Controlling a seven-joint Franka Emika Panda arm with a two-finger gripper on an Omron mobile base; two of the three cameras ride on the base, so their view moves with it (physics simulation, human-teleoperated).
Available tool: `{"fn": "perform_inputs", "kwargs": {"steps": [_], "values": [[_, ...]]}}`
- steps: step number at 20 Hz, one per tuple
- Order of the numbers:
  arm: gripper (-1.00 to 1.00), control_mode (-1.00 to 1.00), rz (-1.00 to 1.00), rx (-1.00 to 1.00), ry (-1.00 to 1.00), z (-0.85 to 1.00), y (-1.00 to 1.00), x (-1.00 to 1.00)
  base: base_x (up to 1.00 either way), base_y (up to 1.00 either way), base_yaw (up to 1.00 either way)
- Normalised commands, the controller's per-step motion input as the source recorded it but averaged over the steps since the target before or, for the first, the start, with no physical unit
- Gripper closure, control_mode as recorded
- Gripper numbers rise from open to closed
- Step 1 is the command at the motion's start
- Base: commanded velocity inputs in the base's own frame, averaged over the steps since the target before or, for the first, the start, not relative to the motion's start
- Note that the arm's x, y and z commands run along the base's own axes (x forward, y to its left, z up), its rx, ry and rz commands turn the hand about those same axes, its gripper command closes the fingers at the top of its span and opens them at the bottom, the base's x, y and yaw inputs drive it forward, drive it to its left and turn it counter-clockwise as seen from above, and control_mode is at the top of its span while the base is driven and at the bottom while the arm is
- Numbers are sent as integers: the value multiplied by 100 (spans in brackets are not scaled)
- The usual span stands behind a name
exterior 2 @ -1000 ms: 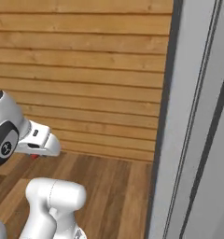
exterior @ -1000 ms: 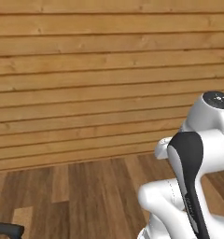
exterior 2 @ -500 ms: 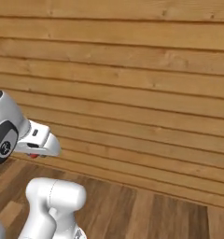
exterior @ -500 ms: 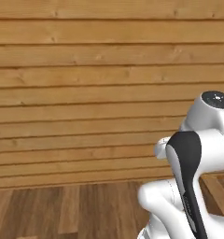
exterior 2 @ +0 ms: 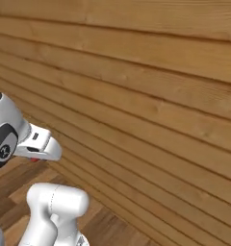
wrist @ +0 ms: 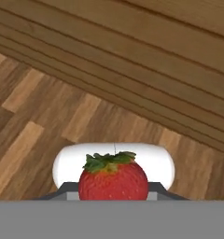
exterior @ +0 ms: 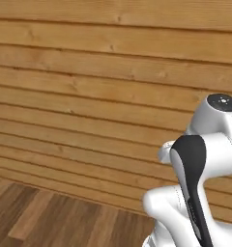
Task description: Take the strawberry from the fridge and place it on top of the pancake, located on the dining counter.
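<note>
A: Start at the claw [wrist: 113, 193]. What is it doing?

B: It is clamped on the strawberry [wrist: 113, 179]. In the hand view the red fruit with its green leaf cap sits low in the middle, pinched between the two dark tips, with a white part of the robot behind it. In the right base view a sliver of red [exterior 2: 34, 159] peeks out under the white hand.

A: So the pick from the fridge is done?

B: Judging by the fruit in the grip and no fridge anywhere around it, yes. What remains is the carry and the placing on the pancake.

A: And beyond the claw?

B: A wall of horizontal wooden planks [exterior: 98, 96] spans both base views, and wood-plank floor [wrist: 44, 116] runs below it. Neither the pancake nor the dining bench is in sight.

A: What differs from a second ago?

B: The whole picture has shifted, so the base is driving or turning, not the things moving. A second ago a tall grey panel stood at the right of the right base view; half a second ago it was gone, and now the wall runs slanted across that view. In the left base view the floor strip has shrunk to the bottom left corner. The arm keeps the same folded pose throughout.

A: Meaning for the task?

B: I'd say it is mid-transit, swinging away toward the bench, with the grip steady.
</note>
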Motion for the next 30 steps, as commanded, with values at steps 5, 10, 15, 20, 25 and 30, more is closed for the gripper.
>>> {"fn": "perform_inputs", "kwargs": {"steps": [5,10,15,20,25,30], "values": [[100,100,0,0,0,0,0,0,74,0,83],[100,100,0,0,0,0,0,0,52,0,90],[100,100,0,0,0,0,0,0,31,-2,99],[100,100,0,0,0,0,0,0,39,-14,97],[100,100,0,0,0,0,0,0,46,-14,97],[100,100,0,0,0,0,0,0,57,-30,90]]}}
